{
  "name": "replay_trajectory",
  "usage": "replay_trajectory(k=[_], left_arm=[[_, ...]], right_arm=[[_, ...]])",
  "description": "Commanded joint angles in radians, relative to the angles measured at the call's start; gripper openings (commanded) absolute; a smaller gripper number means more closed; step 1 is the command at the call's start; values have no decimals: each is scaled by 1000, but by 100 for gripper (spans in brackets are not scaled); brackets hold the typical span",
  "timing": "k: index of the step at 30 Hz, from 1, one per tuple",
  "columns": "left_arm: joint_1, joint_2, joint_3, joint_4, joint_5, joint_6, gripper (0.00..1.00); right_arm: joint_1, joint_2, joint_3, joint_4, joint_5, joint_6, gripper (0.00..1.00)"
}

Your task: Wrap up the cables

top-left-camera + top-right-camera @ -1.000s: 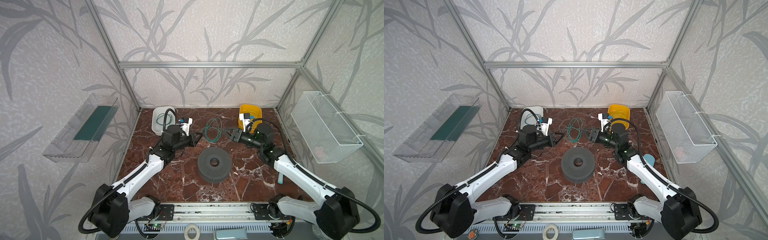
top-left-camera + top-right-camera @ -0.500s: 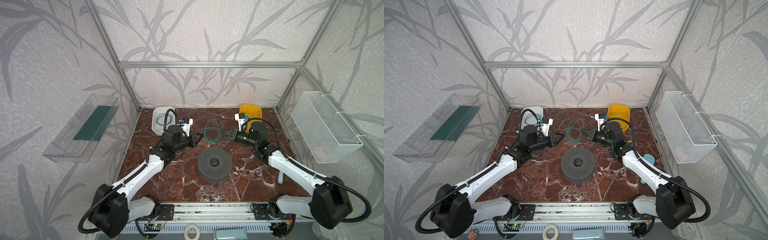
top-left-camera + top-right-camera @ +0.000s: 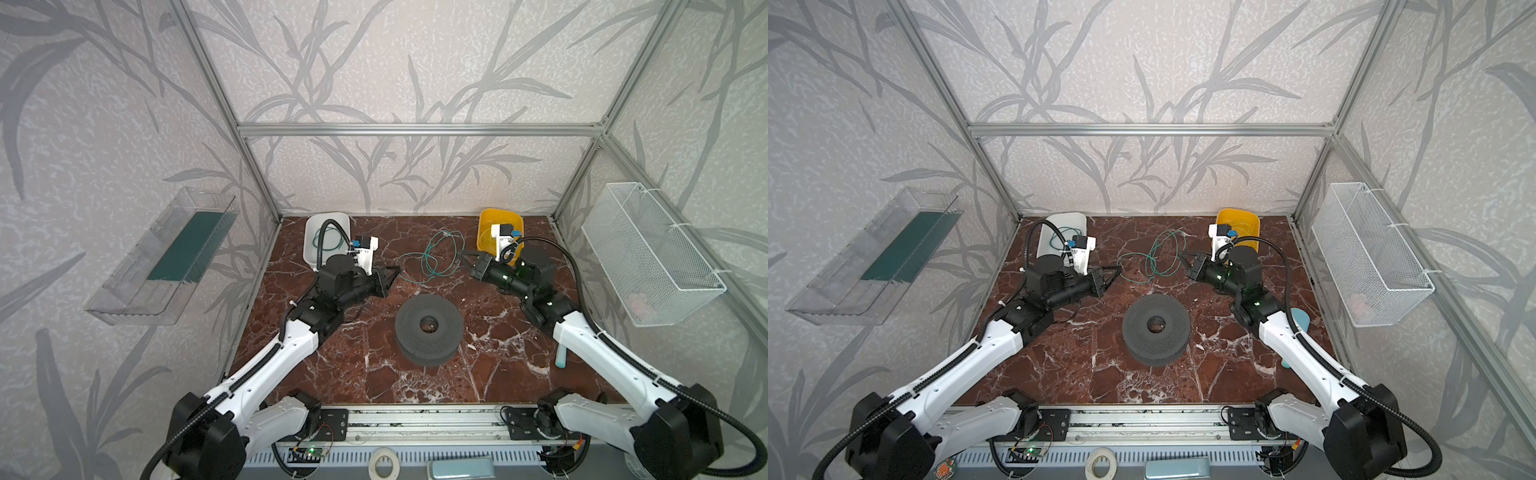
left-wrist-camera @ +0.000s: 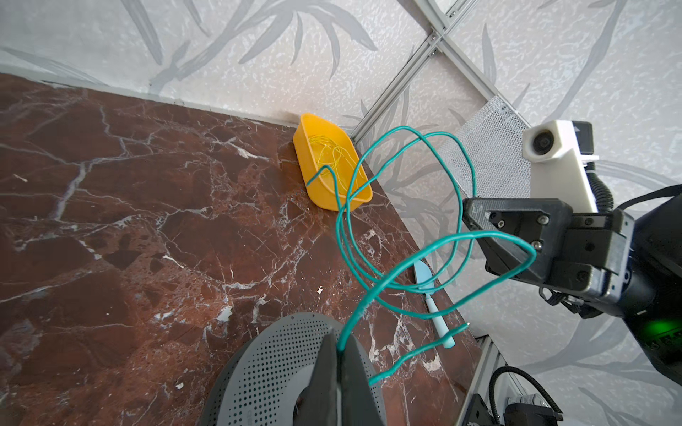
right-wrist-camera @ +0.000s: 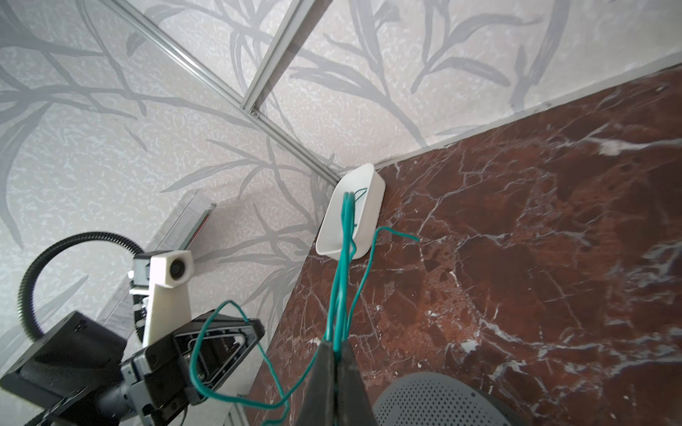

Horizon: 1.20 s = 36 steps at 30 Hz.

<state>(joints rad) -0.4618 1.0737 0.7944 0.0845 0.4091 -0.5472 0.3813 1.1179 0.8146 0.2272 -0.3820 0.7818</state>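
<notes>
A thin green cable (image 3: 432, 259) (image 3: 1158, 257) hangs in loose loops between my two grippers, over the back middle of the marble table. My left gripper (image 3: 395, 272) (image 4: 337, 346) is shut on one stretch of the cable (image 4: 350, 323). My right gripper (image 3: 463, 259) (image 5: 334, 348) is shut on a bunch of its strands (image 5: 337, 320). One free end curls down near the left gripper's jaws. Another green cable (image 3: 330, 241) lies coiled in the white bin (image 3: 309, 232) at the back left.
A grey perforated spool (image 3: 428, 328) lies flat in the table's middle, in front of both grippers. A yellow bin (image 3: 484, 232) holding thin yellow wire stands at the back right. A light blue tool (image 3: 561, 359) lies by the right arm. A wire basket (image 3: 648, 253) and a clear shelf (image 3: 166, 257) hang on the side walls.
My right gripper's jaws have closed on the cable strands, and the right arm has shifted slightly. The left gripper has kept its hold and moved slightly up and to the left.
</notes>
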Motion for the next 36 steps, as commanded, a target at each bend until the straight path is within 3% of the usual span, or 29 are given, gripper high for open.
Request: replay_trajectory(k=[1,7,10,13,19,26,28,31,36], left_arm=[[21,-25,-14,-64,-61,27,0],[42,-26,-29,-149,-22,66,0],[44,-28,-16,-255,-63,105,0],[43,-16,11,-381,-173,121,0],[46,82,134,-654,-509,144,0],[46,94,183,-708,-797,133,0],[45,92,182,-688,-767,142,0],[44,92,193,-655,-629,169,0],[42,82,285,-682,-474,225,22]], right_arm=[[-65,-41,-25,-32,58,-5,0],[-174,-67,16,-75,66,-24,0],[-226,-78,50,-122,93,-58,0],[-282,-92,70,-156,128,-72,0],[-381,-101,110,-195,120,-59,0],[-395,-122,88,-199,84,-50,0],[-394,-118,73,-158,6,-23,0],[-358,-101,74,-132,-101,5,0],[-239,-112,97,-123,-143,-4,0]])
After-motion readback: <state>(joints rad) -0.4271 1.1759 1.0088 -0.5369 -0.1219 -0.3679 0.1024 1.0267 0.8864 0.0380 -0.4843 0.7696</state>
